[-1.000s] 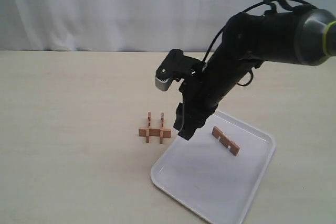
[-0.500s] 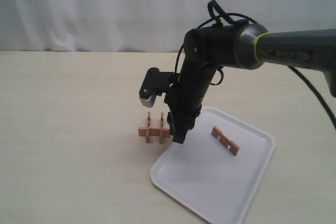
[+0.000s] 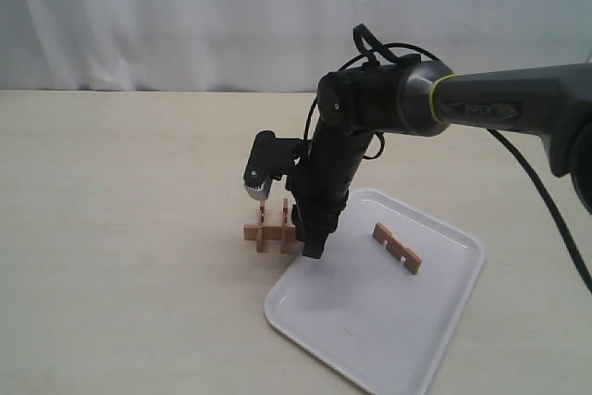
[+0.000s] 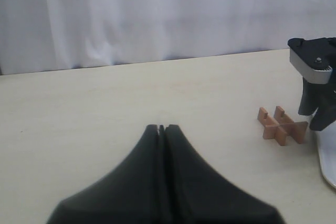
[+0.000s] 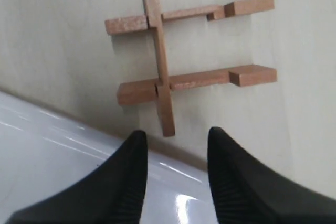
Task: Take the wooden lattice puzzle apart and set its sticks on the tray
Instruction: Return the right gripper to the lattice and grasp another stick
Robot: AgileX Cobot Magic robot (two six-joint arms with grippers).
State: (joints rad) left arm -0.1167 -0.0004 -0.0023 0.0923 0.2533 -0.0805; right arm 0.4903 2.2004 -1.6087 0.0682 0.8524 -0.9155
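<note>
The right arm (image 3: 398, 99) is matte black with a yellow-green ring (image 3: 447, 90) and black cables (image 3: 363, 41). Its fingers (image 5: 236, 182) are ribbed (grey housing (image 4: 314, 66), one screw).

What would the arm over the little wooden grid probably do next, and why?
Probably ease the right gripper forward and close on the crossing stick of the wooden lattice puzzle. Its jaws are open and that stick's end points into the gap; only one stick lies on the tray.

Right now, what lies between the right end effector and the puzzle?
Right wrist view: only the tray rim and a strip of bare table lie between the end effector and the puzzle.
</note>
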